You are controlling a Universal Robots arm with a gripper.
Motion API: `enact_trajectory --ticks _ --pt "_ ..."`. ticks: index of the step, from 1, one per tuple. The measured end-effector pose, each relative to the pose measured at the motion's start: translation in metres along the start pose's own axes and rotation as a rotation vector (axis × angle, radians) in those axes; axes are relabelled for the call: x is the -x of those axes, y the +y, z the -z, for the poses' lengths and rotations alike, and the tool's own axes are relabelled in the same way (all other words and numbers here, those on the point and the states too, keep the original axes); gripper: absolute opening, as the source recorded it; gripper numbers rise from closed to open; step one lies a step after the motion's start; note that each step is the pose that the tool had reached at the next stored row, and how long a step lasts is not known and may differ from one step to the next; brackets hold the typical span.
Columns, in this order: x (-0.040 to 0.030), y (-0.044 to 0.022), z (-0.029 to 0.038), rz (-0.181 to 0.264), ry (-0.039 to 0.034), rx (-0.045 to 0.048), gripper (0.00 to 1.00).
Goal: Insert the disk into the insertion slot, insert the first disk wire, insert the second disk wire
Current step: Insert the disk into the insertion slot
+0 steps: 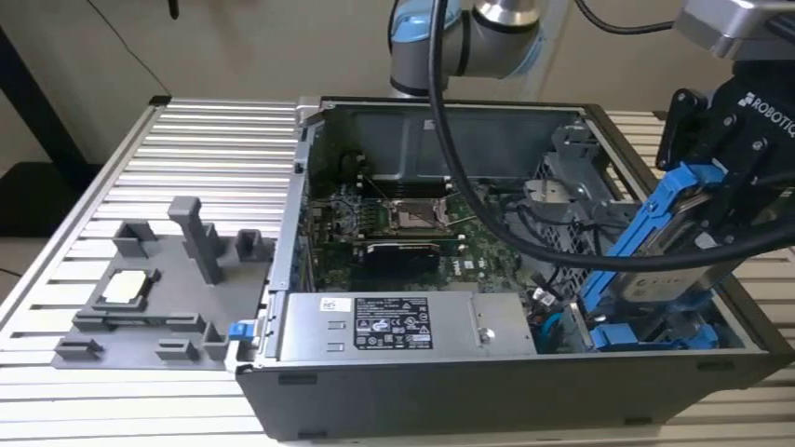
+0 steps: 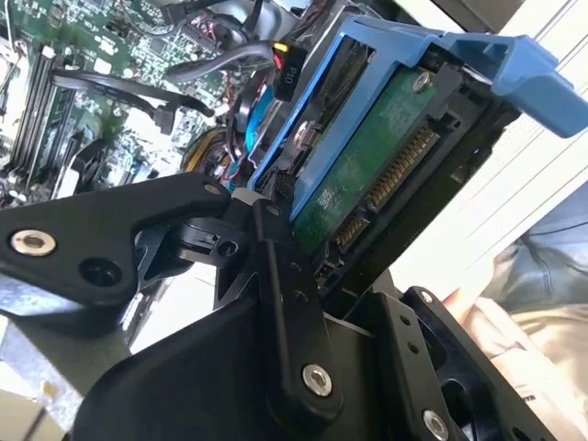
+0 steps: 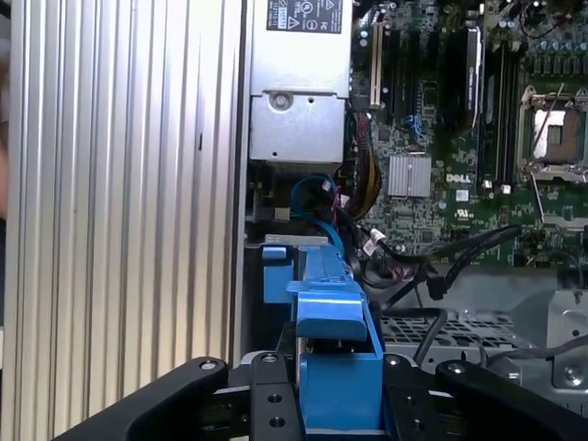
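Disk held over the bay, exterior and both wrist views. My black pincer [image 1: 714,205] is closed to the width of the flat silver-beige metal disk in its bright blue plastic frame [image 1: 677,247]. One finger [image 3: 276,404] presses on each side of the frame. The disk hangs tilted at the exterior view's right end of the open dark grey computer case [image 1: 497,400], with its connector edge toward my wrist. It sits above the perforated dark grey insertion slot [image 1: 582,177] and a second blue-framed carrier [image 1: 653,335]. I judge the step goes well if the frame is squared to the slot walls, clear of the black cables [image 1: 497,219], and lowered without forcing.
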State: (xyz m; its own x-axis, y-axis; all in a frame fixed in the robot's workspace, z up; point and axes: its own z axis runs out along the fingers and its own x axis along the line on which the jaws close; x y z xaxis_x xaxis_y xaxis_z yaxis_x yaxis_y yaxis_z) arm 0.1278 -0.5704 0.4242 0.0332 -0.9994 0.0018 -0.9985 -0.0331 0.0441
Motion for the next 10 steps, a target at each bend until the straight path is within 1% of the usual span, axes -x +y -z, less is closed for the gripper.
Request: enact_trajectory --ticks 3,8,10 --pt "-0.0001 -0.0007 -0.0042 0.001 0.0001 0.0 0.33" --pt "-0.0005 -0.0034 -0.0086 0.002 0.0002 0.0 0.33" --pt "-0.0007 -0.0036 -0.0119 0.001 0.0001 0.0 0.33"
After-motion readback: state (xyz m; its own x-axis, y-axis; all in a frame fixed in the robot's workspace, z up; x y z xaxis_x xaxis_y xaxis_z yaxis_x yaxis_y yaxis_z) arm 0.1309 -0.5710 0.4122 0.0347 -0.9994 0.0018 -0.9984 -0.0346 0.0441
